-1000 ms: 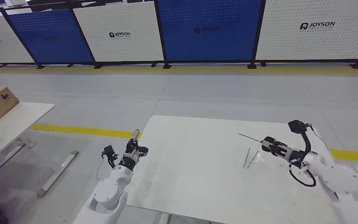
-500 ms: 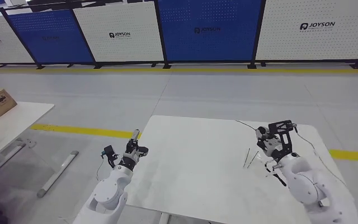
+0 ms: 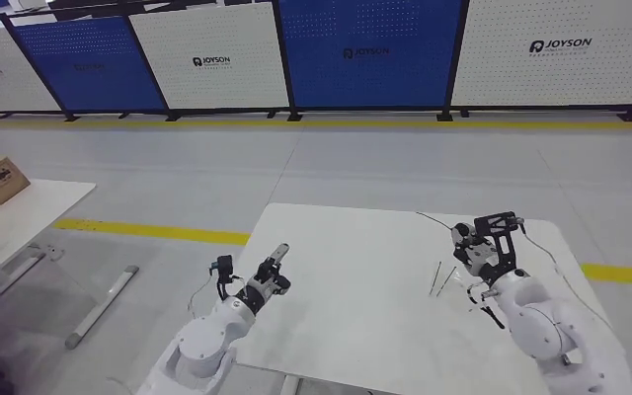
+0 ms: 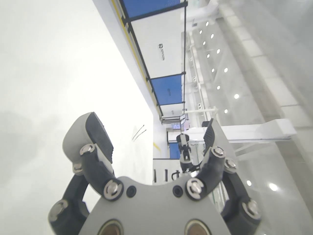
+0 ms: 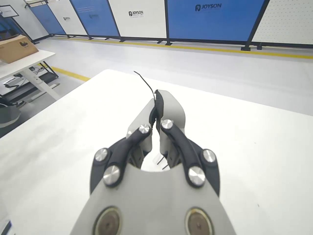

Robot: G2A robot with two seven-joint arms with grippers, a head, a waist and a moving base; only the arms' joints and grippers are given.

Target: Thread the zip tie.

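Note:
My right gripper [image 5: 155, 103] is shut on a thin black zip tie [image 5: 144, 81], whose free tail sticks out past the fingertips over the white table [image 5: 73, 128]. From above, that gripper [image 3: 460, 234] hangs over the table's right side with the zip tie [image 3: 433, 218] pointing toward the far edge. Two more black zip ties [image 3: 443, 278] lie flat on the table just beside it; the left wrist view shows them as the loose zip ties [image 4: 139, 133]. My left gripper [image 4: 159, 133] is open and holds nothing, well above the table's near left edge [image 3: 276, 259].
The white table [image 3: 355, 296] is bare between the two arms. A second white table [image 3: 39, 207] with a cardboard box [image 3: 8, 176] stands far left. Blue and white partition panels [image 3: 365, 49] line the back of the room.
The right arm swung back toward the far edge with the zip tie and has held still for the last half second. The left gripper has moved right, in over the table's near left edge.

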